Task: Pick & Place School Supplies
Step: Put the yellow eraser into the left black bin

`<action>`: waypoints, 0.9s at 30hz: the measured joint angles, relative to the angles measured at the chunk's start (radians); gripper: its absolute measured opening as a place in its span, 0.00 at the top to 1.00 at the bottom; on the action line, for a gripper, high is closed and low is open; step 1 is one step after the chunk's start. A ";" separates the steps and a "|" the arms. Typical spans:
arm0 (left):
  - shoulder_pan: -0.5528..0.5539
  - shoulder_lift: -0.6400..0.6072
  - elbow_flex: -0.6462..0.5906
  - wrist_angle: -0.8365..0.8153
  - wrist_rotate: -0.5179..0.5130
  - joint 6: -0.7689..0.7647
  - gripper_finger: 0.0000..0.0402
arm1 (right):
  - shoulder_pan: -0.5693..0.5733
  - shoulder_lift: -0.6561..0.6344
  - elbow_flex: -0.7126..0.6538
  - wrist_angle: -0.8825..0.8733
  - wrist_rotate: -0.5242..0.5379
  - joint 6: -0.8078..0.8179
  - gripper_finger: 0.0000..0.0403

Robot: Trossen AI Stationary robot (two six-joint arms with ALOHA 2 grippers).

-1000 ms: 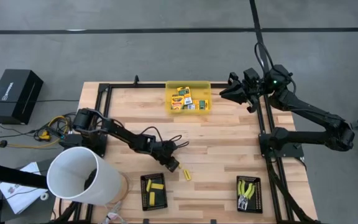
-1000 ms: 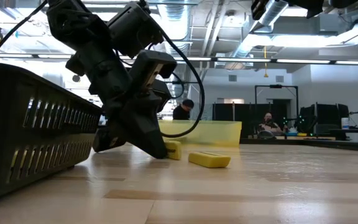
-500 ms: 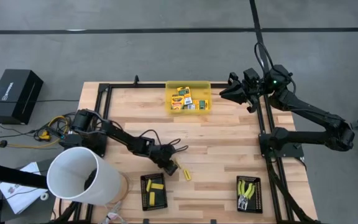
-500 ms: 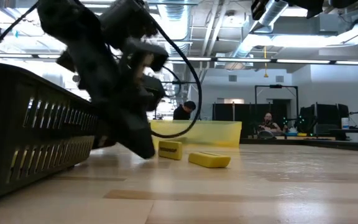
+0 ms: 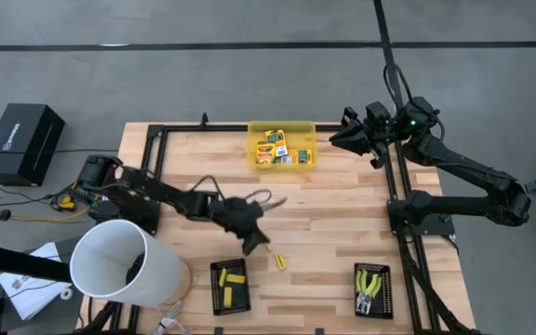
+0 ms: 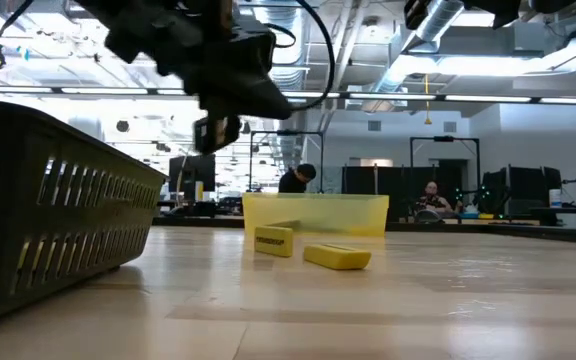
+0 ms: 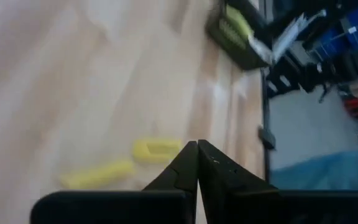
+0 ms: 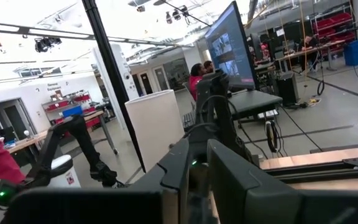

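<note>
Two short yellow sticks (image 6: 273,241) (image 6: 336,257) lie flat on the wooden table, side by side near its front middle; the left wrist view shows them (image 7: 157,149) (image 7: 98,175) below the fingers. My left gripper (image 5: 252,244) hangs shut and empty above and just left of them, lifted clear in the low view (image 6: 218,132). Printed boxes (image 5: 277,149) lie in the yellow bin (image 5: 282,130) at the far edge. Two hand tools (image 5: 370,287) lie in the right black tray. My right gripper (image 5: 335,138) waits high at the far right, slightly open and empty.
A black tray (image 5: 231,296) holding yellow sticks sits near the front edge, below my left gripper. A second black tray (image 5: 372,307) stands at the front right. A white bucket (image 5: 124,265) stands at the front left corner. Bare wood lies between the bin and the trays.
My left gripper has risen from the table beside the nearer stick, rolling as it went. It has stayed shut. Both sticks remain lying on the table.
</note>
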 joint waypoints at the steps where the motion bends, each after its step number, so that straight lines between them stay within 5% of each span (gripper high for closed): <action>1: 0.015 -0.008 0.003 0.000 -0.001 0.040 0.99 | 0.000 0.000 0.000 0.000 0.000 0.001 0.87; 8: 0.127 -0.008 0.021 -0.037 0.106 0.300 0.80 | 0.000 0.000 0.000 0.001 0.037 0.054 0.87; 17: 0.148 -0.008 0.021 -0.207 0.084 0.687 0.49 | -0.001 0.000 0.000 0.001 0.109 0.122 0.87; 27: 0.143 -0.008 0.040 -0.220 0.092 0.957 0.48 | 0.002 0.000 0.000 -0.005 0.180 0.153 0.87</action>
